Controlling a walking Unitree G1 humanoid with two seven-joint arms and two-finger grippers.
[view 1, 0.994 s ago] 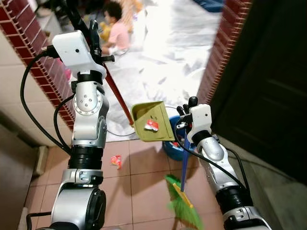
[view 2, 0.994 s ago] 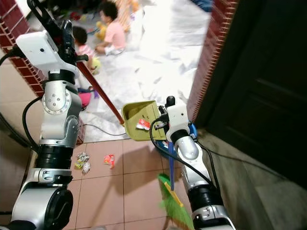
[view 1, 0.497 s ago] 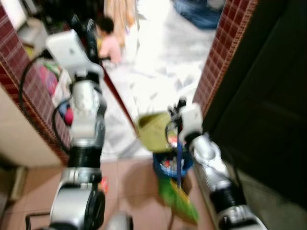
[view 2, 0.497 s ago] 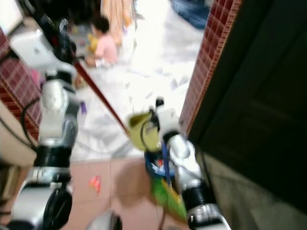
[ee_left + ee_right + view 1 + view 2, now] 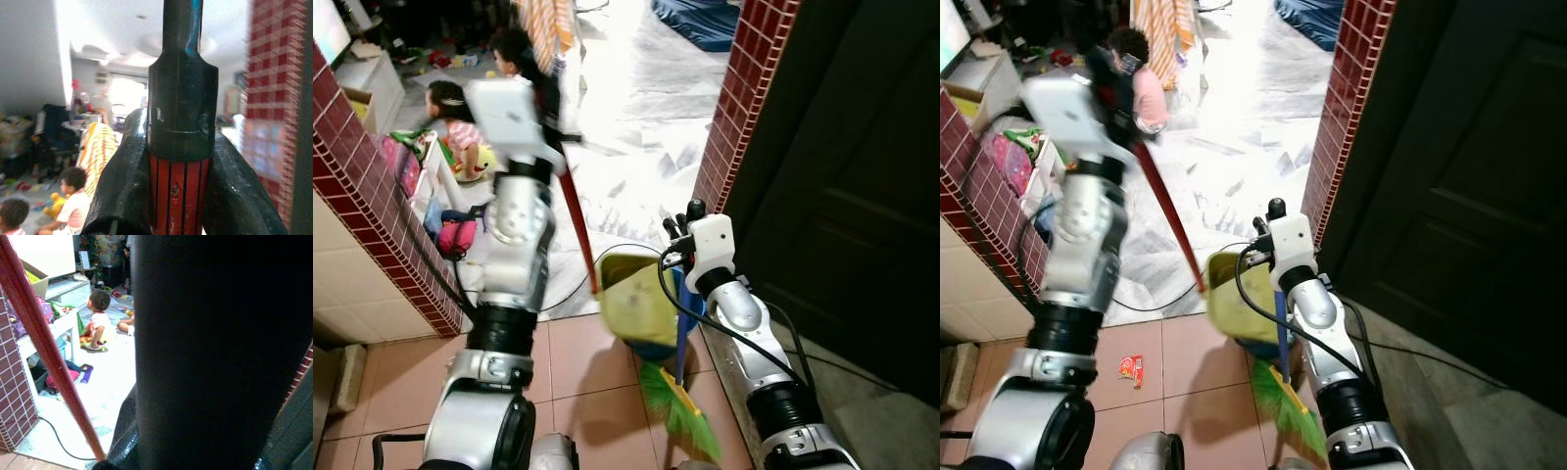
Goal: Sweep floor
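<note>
The left gripper [image 5: 178, 161] is raised high, and its wrist view shows what the head views blur: two black fingers [image 5: 122, 186] clenched on either side of the long red dustpan handle with a black end cap [image 5: 181, 112], the striped red shaft pinched between them. In the head views that handle runs down and to the robot's right to the yellow-green plastic dustpan [image 5: 634, 304], which hangs tilted in the air above the blue round bucket [image 5: 658, 345] beside the brick doorway pillar [image 5: 736, 108].

The right gripper [image 5: 677, 223] is lower and nearer the dark door [image 5: 862, 176], grasping the blue broom handle [image 5: 682, 328] near its top; the fingers' grip is hidden by the white wrist housing in the head views, and the right wrist view is mostly a dark shape close to the lens, so how tightly they close cannot be read there. The handle drops straight down to the green bristled broom head with a yellow band [image 5: 680, 411], which rests on the terracotta tiled floor [image 5: 578, 392] just in front of the bucket.

The right eye view adds a small red wrapper [image 5: 1130, 368] lying on the tiles well to the left of the broom. Beyond the doorway, small children [image 5: 455, 122] sit on a pale floor among toys.
</note>
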